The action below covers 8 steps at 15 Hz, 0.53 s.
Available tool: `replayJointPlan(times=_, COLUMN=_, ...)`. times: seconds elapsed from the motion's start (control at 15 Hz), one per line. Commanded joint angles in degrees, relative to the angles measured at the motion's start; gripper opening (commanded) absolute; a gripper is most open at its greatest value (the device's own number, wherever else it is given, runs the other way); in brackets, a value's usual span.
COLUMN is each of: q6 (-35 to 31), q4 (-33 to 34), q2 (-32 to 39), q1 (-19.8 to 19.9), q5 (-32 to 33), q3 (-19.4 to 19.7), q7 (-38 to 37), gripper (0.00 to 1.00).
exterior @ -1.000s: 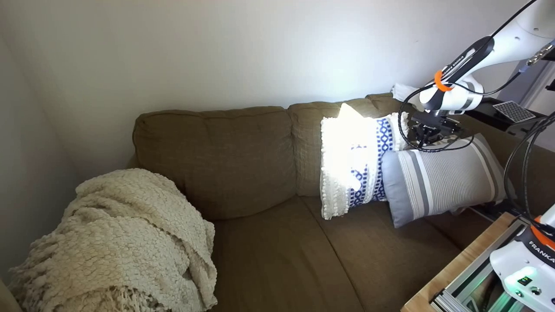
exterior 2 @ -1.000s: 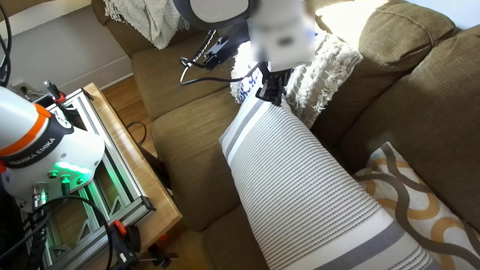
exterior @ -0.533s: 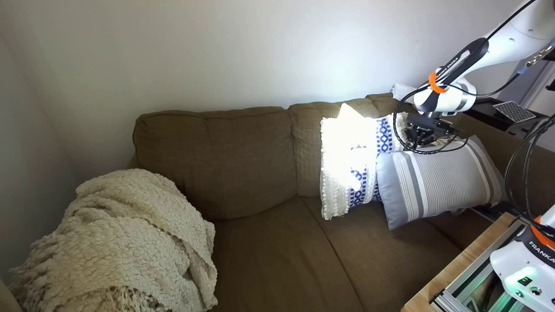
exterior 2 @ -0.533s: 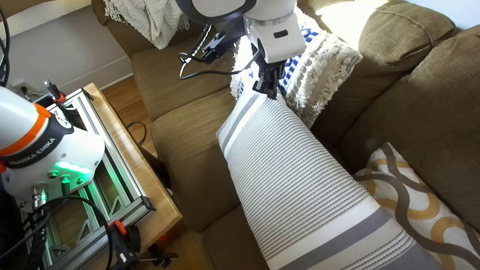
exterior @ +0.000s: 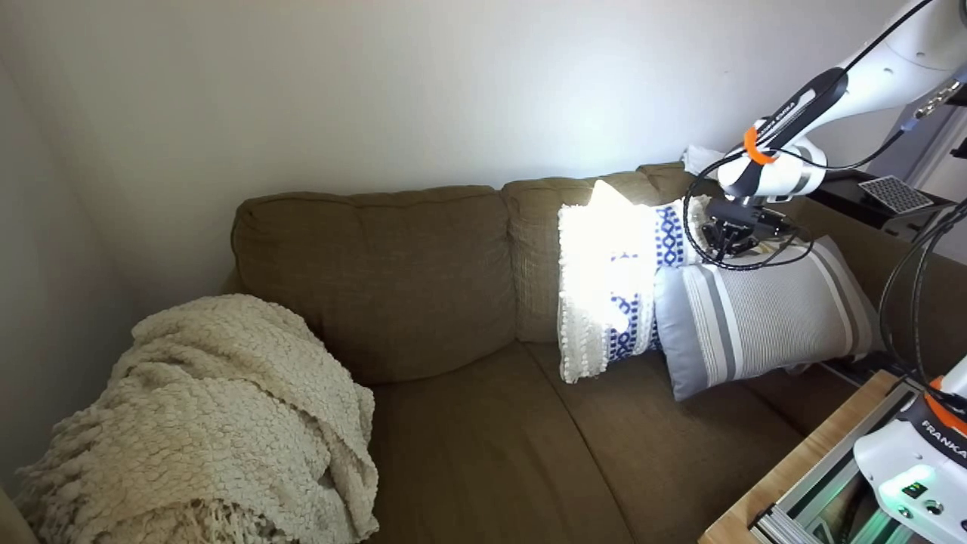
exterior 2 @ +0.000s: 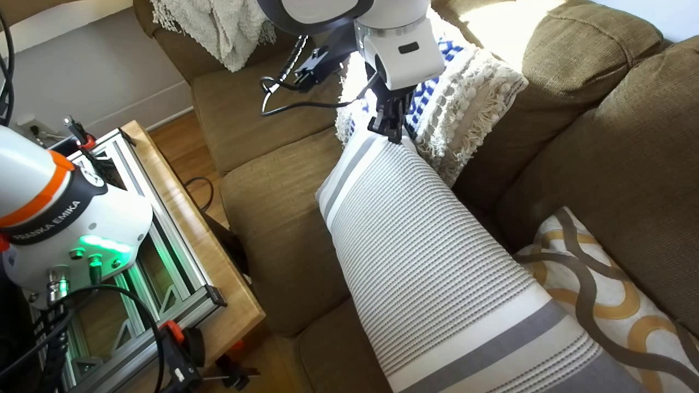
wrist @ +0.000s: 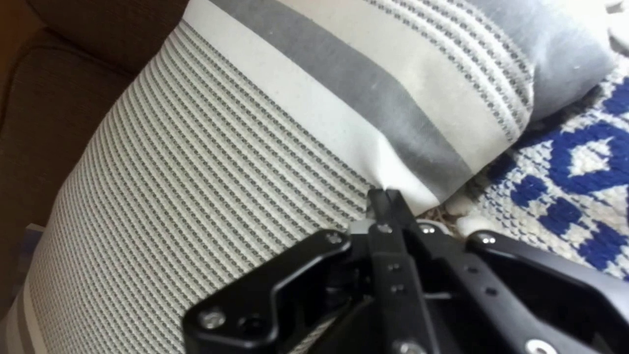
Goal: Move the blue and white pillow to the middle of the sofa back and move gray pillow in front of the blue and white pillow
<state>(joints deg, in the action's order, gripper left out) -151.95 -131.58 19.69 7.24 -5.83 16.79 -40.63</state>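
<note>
Wrist view: fingers pinch the striped gray pillow shallowly. I fear it slipping off the surface's front edge.

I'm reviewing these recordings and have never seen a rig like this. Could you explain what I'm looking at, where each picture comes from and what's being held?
The machine is a robot arm ending in a black two-fingered gripper. Two cameras outside the robot look at the scene from different places; the close-up comes from a camera on its wrist. On the brown sofa are a blue and white pillow, a striped gray pillow, a cream blanket and, in an exterior view, a pillow with curving brown and tan bands. In the wrist view the fingers are closed at the gray pillow's edge, its fabric puckered at their tips, so it appears pinched there.
</note>
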Motion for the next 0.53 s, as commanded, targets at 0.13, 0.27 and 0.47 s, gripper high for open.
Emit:
replayJointPlan(times=0.13, q6=5.22, q4=5.39, q2=1.75, q1=-4.29, q5=1.7, q3=-1.77, q7=-1.23, gripper=0.0)
replayJointPlan(times=0.27, q6=7.51, q4=7.18, q2=2.65, q1=-5.31, q5=1.9, q3=-2.8, q7=-0.66, gripper=0.0)
replayJointPlan(times=0.47, q6=11.45, q4=10.17, q2=4.35, q1=-6.19, q5=1.28, q3=-5.32, q7=1.21, gripper=0.0)
